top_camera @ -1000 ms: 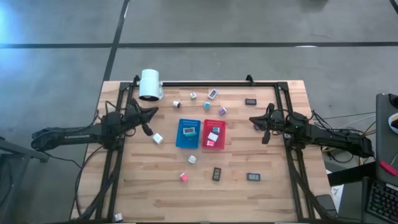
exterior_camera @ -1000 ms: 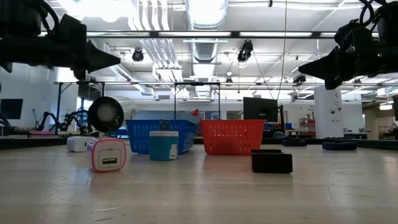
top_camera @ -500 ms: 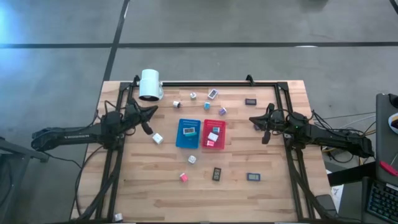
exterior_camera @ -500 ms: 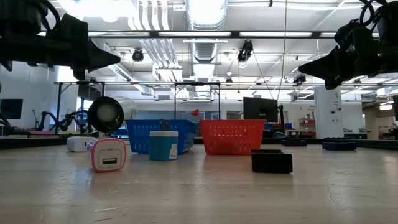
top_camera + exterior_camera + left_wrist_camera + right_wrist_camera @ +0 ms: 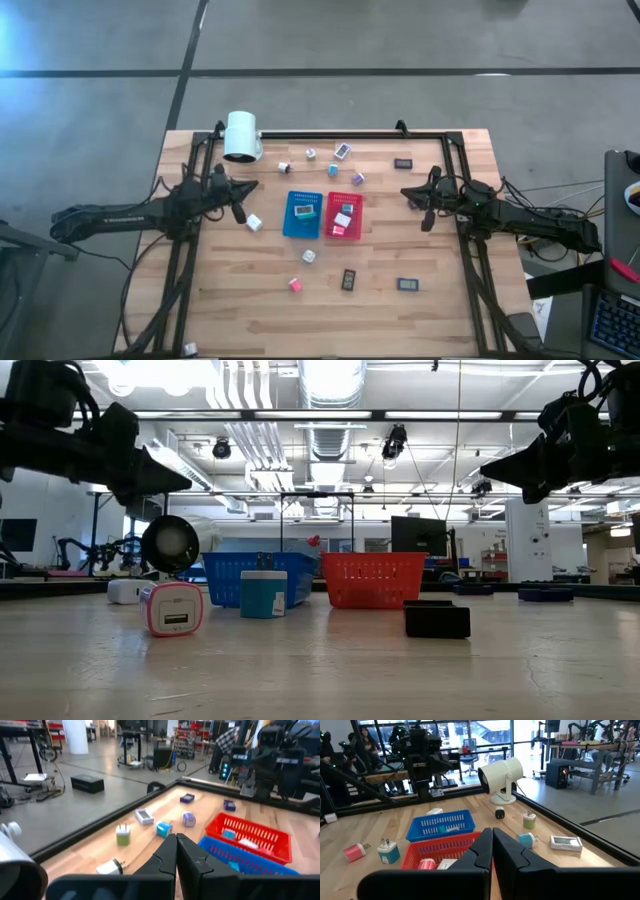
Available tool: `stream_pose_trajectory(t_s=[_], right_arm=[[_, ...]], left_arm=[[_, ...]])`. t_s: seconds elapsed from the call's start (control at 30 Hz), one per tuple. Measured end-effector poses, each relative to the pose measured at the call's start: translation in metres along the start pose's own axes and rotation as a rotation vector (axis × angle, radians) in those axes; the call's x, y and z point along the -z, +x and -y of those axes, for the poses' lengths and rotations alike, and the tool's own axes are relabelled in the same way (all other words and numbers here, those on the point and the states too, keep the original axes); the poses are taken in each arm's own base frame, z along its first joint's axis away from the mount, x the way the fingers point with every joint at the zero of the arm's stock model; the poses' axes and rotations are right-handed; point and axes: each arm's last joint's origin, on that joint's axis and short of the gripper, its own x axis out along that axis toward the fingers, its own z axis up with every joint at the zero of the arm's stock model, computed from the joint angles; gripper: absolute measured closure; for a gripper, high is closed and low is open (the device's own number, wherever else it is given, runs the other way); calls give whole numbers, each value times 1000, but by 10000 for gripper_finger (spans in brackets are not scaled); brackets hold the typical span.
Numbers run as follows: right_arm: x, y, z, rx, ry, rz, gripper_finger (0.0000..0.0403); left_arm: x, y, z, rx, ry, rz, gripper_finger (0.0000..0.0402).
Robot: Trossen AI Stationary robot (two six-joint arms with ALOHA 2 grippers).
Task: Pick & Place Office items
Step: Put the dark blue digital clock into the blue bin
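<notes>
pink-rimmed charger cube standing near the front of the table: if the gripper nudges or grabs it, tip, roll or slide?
The pink-rimmed charger cube looks blocky with a flat base on the table, so it probably slides rather than rolls. It looks about as tall as wide, so a high nudge might tip it. Its rigid, smooth-looking shell should suit a firm pinch.

Two dark, cabled, pointed-fingered arms

Tray (image 5: 301, 215) contents — too small.

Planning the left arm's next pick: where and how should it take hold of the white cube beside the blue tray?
From straight above, pincer closing on two opposite flat sides of the white cube. It lies alone on bare wood, apart from the blue tray, so both sides look free.
</notes>
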Motion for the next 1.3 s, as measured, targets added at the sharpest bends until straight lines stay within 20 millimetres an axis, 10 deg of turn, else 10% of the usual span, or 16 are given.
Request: stream_pose_trajectory(t_s=[1.3], right_arm=[[0,0,0,1,41,-3,394]], left_arm=[[0,9,15,235,87,-49,389]])
